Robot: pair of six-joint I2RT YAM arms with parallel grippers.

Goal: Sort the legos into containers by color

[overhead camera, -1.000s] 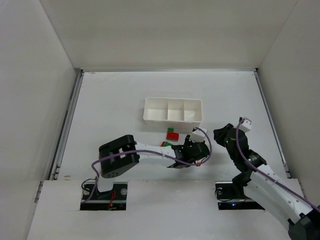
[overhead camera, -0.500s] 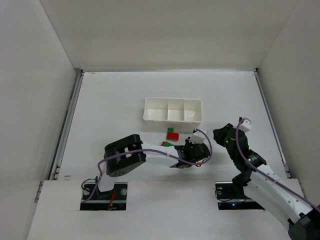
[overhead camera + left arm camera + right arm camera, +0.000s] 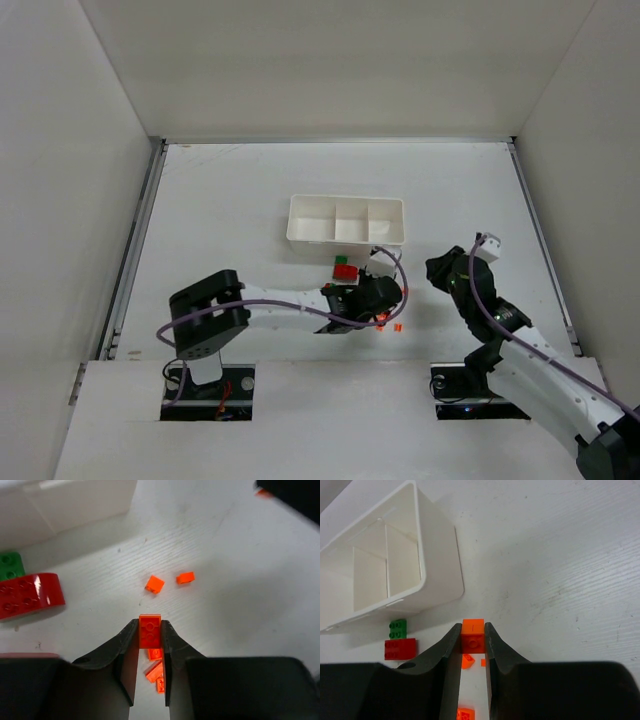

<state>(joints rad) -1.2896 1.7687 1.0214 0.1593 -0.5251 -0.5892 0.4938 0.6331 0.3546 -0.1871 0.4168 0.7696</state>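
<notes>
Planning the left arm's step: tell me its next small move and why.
Probably lift the left hand straight up: it is shut on a small orange plastic brick, loose orange pieces lie close by, and the white three-compartment plastic tray is empty.

Cropped at left edge, left wrist view: red brick [image 3: 27,595], green brick [image 3: 11,565]. Cropped at top: tray [image 3: 75,505]. Half hidden behind fingers [image 3: 122,655]: orange bits [image 3: 154,672].

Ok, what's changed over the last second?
The left gripper closed on a tiny orange piece and its arm swung left. The right gripper, shut on its own orange brick, the white tray and the red and green bricks stayed put.
</notes>
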